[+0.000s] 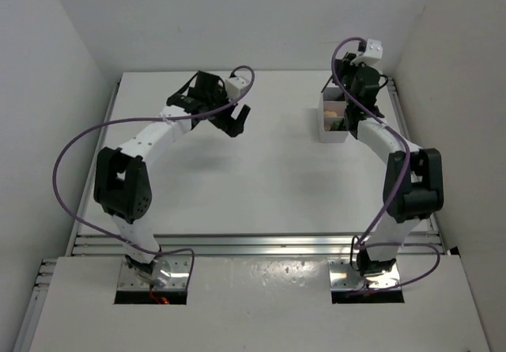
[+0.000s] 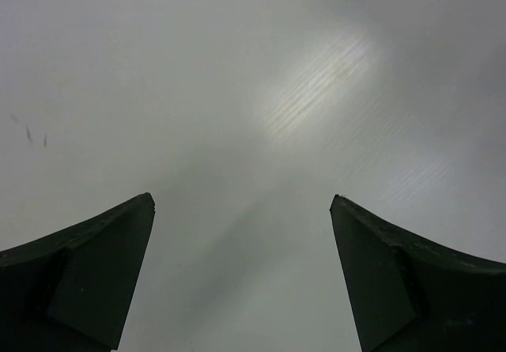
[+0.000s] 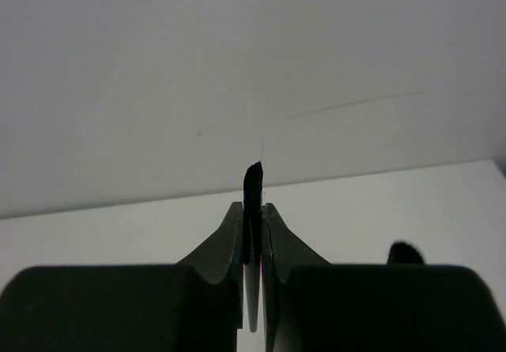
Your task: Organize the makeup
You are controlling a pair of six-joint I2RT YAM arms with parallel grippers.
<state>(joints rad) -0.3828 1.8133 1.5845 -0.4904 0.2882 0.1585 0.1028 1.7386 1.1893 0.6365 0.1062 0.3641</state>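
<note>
Right gripper: clenched on a thin black piece, a pencil or a brush handle, I cannot tell which. It stands upright between the two pads, its tip poking just above them.

Off to the right of those fingers: a black tuft shows low down, perhaps a brush head. Too little of it shows to be sure.

Under the right fingers: from overhead, the white box sits directly below the wrist. Something peach, probably a sponge, lies in the compartment on the fingers' left. The arm hides the rest of what is inside.

Left gripper: released and wide apart, nothing between the pads. Only bare white table lies beneath and ahead of them.

Where the makeup is: one piece is in the right fingers and the rest that I can make out is in the box. I see none loose around either pair of fingers.

Done so far, as I judge it: nearly all. The sorting looks close to its end.

Left to do: lower this black piece into its compartment and let go. I cannot say whether it has gone in yet, or which side it belongs on.

Left arm's part: nothing within reach for it to pick up.
</note>
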